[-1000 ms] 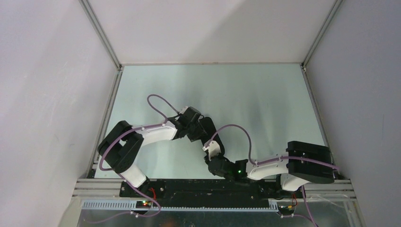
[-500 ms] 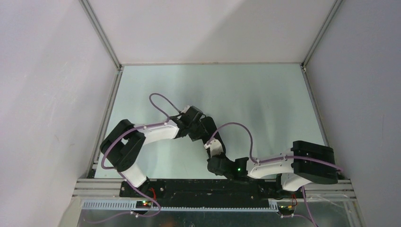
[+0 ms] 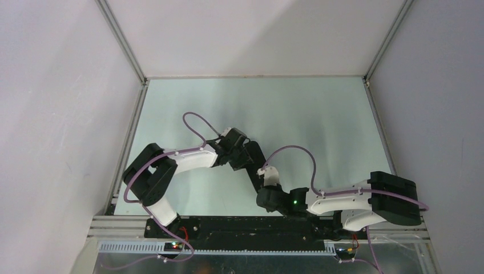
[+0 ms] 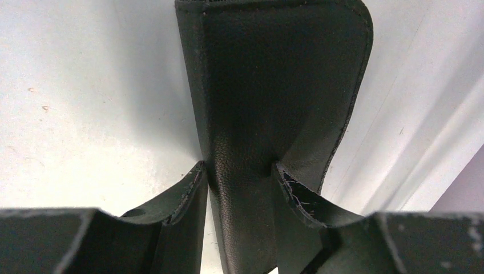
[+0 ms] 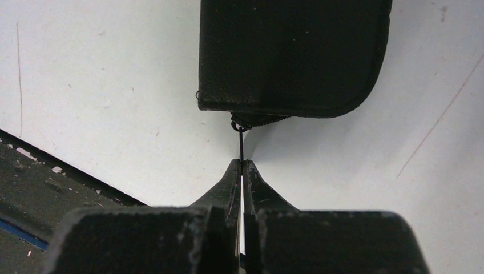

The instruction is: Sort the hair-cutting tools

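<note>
Clamped the left gripper (image 4: 237,171) across the black zip case (image 4: 274,74), just below the middle of the top view. Pinched the thin zip pull (image 5: 241,145) at the case's lower corner with the right gripper (image 5: 242,165), fingers pressed together. Left bare table (image 3: 297,114) toward the frame's top; walls (image 3: 57,114) either side, dark rail (image 3: 228,225) close below. Read no writing anywhere. Spotted no hair-cutting tools; could not tell whether inside the case.

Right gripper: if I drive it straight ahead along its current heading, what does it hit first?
The black zip case. Its near edge, where the zipper pull pinched by the right gripper attaches, lies directly ahead, though depth is hard to judge.
</note>
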Robot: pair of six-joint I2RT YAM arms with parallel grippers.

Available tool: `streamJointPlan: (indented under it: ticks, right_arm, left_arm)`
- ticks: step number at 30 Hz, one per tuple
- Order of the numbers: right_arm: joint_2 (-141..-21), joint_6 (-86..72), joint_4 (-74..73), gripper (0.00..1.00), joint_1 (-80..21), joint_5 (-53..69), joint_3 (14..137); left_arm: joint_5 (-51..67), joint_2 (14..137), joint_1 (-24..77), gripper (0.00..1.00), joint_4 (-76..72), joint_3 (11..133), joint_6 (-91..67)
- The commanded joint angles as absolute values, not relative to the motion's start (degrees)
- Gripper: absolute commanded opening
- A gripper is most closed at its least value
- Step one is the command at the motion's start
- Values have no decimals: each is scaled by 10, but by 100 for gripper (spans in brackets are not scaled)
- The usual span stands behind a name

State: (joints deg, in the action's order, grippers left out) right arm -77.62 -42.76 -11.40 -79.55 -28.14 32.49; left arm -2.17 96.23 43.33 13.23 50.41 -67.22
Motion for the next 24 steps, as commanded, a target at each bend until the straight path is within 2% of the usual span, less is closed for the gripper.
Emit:
streamJointPlan:
  ticks: [1,4,11,15,24]
  right_arm:
    - [-762,-477,-209,0,-800,-269,310]
    - [-764,-503,-238,0,-779,-283,308]
    - [-770,-456,-168,0,-752,-248,301]
    - [-779,-457,-181,0,-695,-230,299]
    - [-721,-442,-191,0,-558,-178,269]
  left_arm:
    - [-66,1018,442,30,212,468,-632]
    - [-72,1015,443,30,216,467,-626]
    - [-90,1019,443,30,232,479,-586]
    - [-106,1020,443,30,248,479,-566]
    - [-108,1024,446,30,234,455,-555]
